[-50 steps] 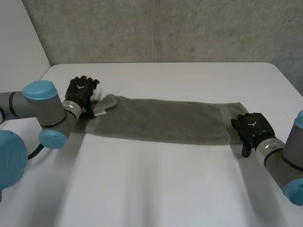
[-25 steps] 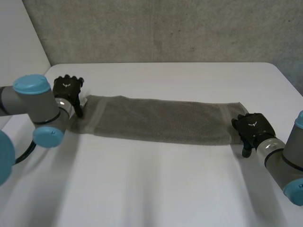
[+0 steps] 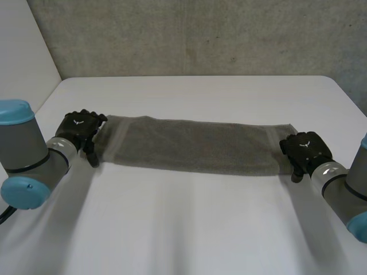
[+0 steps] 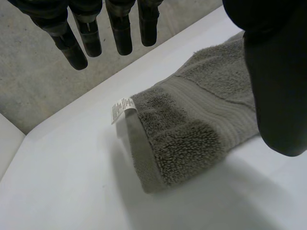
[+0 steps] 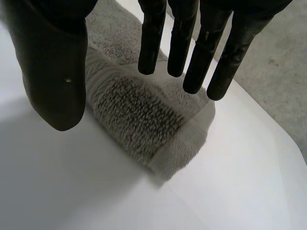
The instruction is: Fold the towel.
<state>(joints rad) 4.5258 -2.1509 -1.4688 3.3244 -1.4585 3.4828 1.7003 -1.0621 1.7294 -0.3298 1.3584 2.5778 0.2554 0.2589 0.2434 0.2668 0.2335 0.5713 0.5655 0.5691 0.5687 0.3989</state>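
A long grey towel (image 3: 189,143) lies flat across the table (image 3: 189,229) as a narrow strip running left to right. My left hand (image 3: 80,129) is at its left end, open. In the left wrist view its straight fingers (image 4: 120,28) and thumb (image 4: 273,72) hover above the towel's end (image 4: 192,139), which carries a white label (image 4: 122,109). My right hand (image 3: 304,152) is at the right end, also open. In the right wrist view the towel's corner (image 5: 144,120) lies between the thumb (image 5: 53,62) and the straight fingers (image 5: 182,43), unpinched.
The white table runs back to a grey wall (image 3: 200,34). A white panel (image 3: 23,51) stands at the far left. Bare tabletop stretches in front of the towel.
My left hand has drawn leftward off the towel's end, and the raised corner there now lies flat. My right hand has stayed in place at the right end, its fingers and thumb slightly closer together.
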